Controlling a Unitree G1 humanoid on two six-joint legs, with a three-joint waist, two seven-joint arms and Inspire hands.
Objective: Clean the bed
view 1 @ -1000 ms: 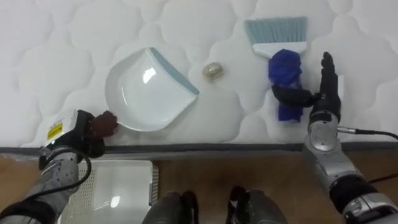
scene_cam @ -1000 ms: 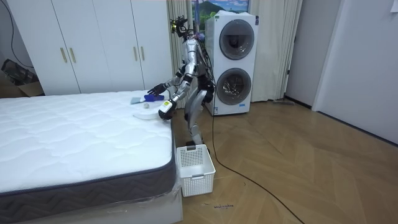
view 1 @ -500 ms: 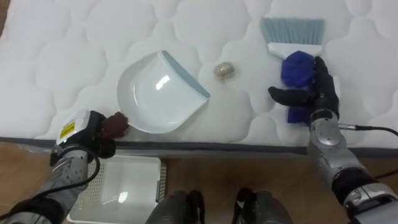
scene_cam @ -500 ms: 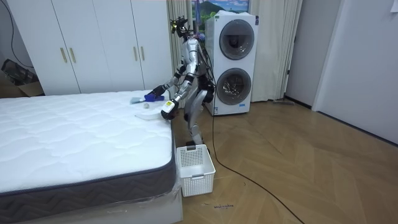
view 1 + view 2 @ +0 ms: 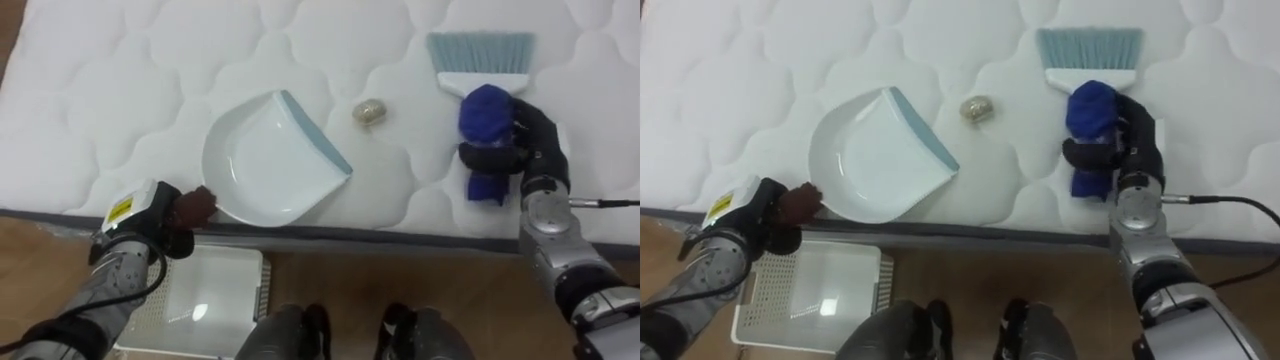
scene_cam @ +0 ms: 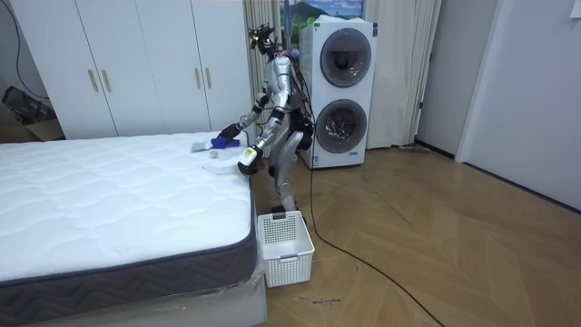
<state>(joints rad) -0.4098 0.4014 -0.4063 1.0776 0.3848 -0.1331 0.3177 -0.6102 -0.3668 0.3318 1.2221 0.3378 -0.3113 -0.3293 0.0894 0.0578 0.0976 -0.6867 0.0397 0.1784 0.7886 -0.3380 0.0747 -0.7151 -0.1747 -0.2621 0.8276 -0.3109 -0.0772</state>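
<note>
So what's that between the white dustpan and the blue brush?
A small beige lump lies on the mattress between dustpan and brush, touching neither, in the eye views.

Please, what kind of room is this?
Probably a bedroom that also serves for laundry: a bare quilted mattress, tall white wardrobes behind it, and two stacked washing machines.

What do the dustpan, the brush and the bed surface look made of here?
Dustpan: glossy white hard plastic, judging by the sharp light reflection; pale blue lip, possibly rubber.
Brush: pale blue synthetic-looking bristles in a white base; handle covered in crumpled blue material, probably cloth.
Mattress: white quilted fabric, stitched into puffy cells.
</note>
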